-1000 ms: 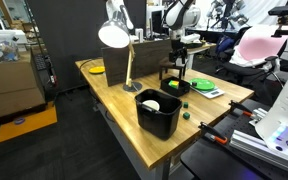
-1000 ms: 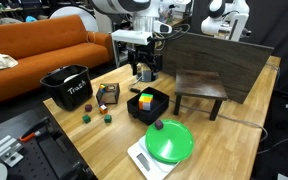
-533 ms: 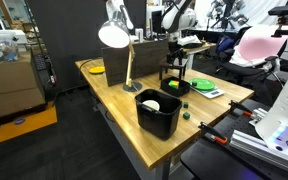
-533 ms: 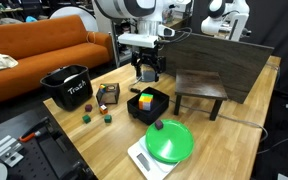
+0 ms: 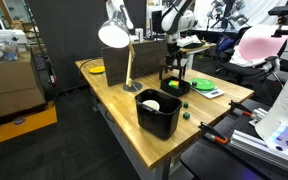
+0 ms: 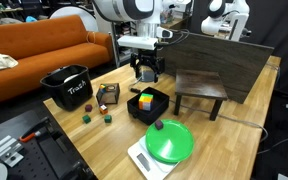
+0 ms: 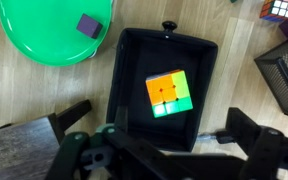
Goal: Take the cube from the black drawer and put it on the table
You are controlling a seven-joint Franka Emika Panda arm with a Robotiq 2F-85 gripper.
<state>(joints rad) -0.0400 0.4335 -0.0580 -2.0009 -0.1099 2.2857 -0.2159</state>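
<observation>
Slightly askew in black drawer [image 7: 132, 62] — cube [image 7: 169, 94]

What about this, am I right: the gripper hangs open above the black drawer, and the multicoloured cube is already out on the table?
Not quite. The wrist view shows the multicoloured cube lying inside the black drawer, not out on the table. The gripper does hang open above the drawer.

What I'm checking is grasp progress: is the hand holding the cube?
No, the cube lies in the drawer, with the hand open above it.
</observation>
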